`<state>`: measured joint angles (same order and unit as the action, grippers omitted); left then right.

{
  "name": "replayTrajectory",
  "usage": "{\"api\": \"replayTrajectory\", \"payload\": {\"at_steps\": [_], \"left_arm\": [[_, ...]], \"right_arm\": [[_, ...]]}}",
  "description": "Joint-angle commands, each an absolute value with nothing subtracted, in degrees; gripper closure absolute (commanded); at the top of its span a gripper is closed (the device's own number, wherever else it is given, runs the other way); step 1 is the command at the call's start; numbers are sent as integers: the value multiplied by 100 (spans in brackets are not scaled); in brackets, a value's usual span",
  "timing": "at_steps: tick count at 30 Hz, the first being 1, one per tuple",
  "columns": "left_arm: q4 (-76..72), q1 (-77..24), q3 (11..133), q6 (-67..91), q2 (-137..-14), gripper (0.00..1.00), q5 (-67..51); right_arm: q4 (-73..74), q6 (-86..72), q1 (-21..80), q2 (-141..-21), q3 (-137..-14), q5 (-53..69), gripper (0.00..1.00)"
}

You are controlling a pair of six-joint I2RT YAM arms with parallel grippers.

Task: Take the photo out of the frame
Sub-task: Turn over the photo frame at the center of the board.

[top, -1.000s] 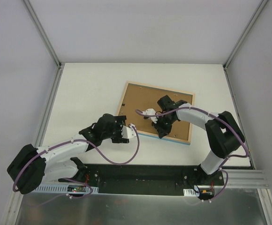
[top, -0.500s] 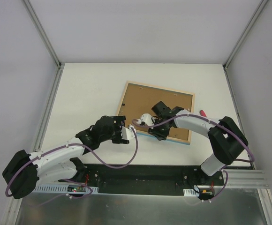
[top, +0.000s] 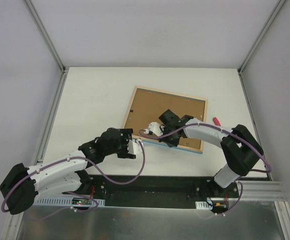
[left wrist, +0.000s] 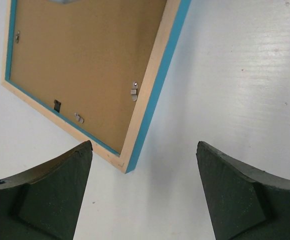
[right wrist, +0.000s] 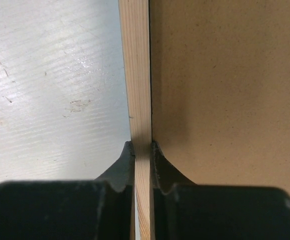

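Seen from above, the frame (top: 160, 107) lies back-up on the white table (top: 95, 100), and we look onto its brown fibreboard panel rimmed in pale wood. We find the right gripper (top: 152, 132) at the frame's near edge, about midway along it. In its wrist view the two dark fingers (right wrist: 120, 167) are pressed together on the pale wooden rim (right wrist: 137, 75), one on the table side and one against the brown panel.

The left gripper (top: 135, 146) hovers just beside the frame's near-left corner and touches nothing. Its fingers (left wrist: 50, 195) are spread wide. Between them, from its wrist camera, we see that corner with its turquoise edge, the brown back (left wrist: 85, 60) and a small metal clip (left wrist: 134, 91) by the rim.

A small red-handled screwdriver (top: 217, 121) rests on the table just beside the frame's right side. The print itself is hidden from us.
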<state>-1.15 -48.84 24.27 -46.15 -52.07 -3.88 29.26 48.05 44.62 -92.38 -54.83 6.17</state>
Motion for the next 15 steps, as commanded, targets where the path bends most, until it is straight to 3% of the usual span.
{"api": "replayTrajectory", "payload": {"at_steps": [1,15], "left_arm": [[-517,-5018,2408,-4842,-5667,17,-299],[-1827,-5440,2347,-5422,-6785,16,368]], "right_arm": [[3146,4754,4421,-9475,-5607,552,99],[4210,4939,3903,-9176,-6433,2038,100]]}}
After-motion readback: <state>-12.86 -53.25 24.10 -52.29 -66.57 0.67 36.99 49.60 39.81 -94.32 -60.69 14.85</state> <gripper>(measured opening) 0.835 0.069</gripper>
